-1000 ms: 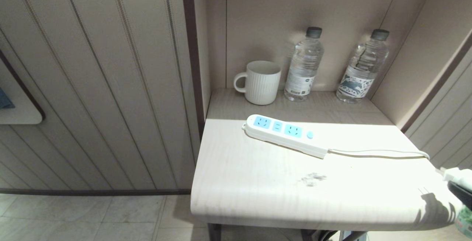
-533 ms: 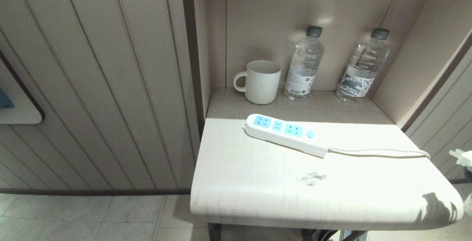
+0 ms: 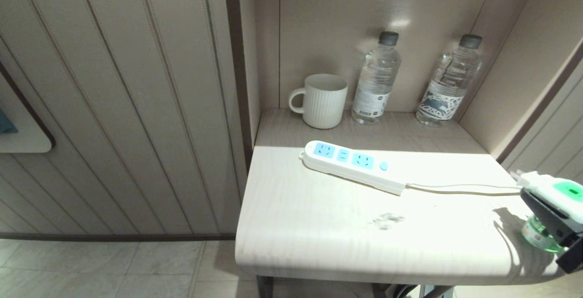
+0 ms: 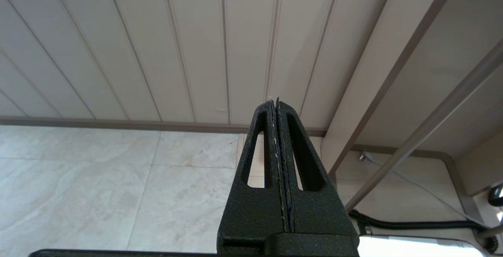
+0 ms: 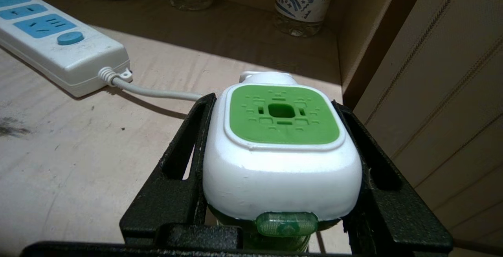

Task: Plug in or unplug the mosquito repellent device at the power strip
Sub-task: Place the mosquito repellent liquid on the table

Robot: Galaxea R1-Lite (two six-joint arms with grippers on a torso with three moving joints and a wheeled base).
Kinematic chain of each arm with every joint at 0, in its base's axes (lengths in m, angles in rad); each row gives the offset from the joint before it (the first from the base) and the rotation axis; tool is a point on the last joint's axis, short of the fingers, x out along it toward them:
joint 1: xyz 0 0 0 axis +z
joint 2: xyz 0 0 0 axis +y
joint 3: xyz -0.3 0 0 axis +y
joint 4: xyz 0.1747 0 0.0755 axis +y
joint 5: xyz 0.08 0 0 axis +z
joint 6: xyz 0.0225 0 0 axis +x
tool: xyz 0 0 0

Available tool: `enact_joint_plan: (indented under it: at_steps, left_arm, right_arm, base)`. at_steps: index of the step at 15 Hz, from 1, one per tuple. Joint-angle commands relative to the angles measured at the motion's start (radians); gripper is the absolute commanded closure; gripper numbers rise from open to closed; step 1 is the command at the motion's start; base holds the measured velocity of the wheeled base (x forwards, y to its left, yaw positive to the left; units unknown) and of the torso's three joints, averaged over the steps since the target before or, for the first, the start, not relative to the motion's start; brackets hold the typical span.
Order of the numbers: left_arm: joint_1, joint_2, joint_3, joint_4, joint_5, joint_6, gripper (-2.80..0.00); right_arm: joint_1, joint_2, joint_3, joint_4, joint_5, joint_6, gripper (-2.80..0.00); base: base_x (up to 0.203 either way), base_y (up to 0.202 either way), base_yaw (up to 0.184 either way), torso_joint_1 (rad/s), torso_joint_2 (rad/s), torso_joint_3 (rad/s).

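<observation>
White plug-in mosquito repellent device [image 5: 281, 147] with green top patch and green liquid bottle underneath sits clamped between black fingers of right gripper [image 5: 281, 139], at the table's [image 3: 319, 225] right edge. Long white power strip [image 3: 353, 166] with light-blue sockets lies flat ahead of gripper, well apart, cord trailing toward it, sockets empty. Left gripper [image 4: 278, 109] fully closed, holding nothing, parked over tiled floor.

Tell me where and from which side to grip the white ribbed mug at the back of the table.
Best guess: take the mug across its ribbed body, coming from the front. It stands upright with its handle pointing left, and a water bottle stands close on its right, so the front face is the open approach.
</observation>
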Motion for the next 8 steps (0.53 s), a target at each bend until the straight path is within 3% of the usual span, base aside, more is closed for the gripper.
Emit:
enact_joint_plan:
  at_steps: [1,8]
  left_arm:
    - [0.0,0.002,0.0,0.001,0.0,-0.001,0.0]
    - [0.0,0.002,0.0,0.001,0.001,-0.001,0.0]
  right_arm:
    - [-0.001,0.091,0.001,-0.049,0.001,0.002,0.0]
    - [0.003,0.189,0.005,-0.157,0.001,0.003,0.0]
  base:
    - [0.0,0.0,0.0,0.0,0.0,0.0]
    - [0.0,0.0,0.0,0.0,0.0,0.0]
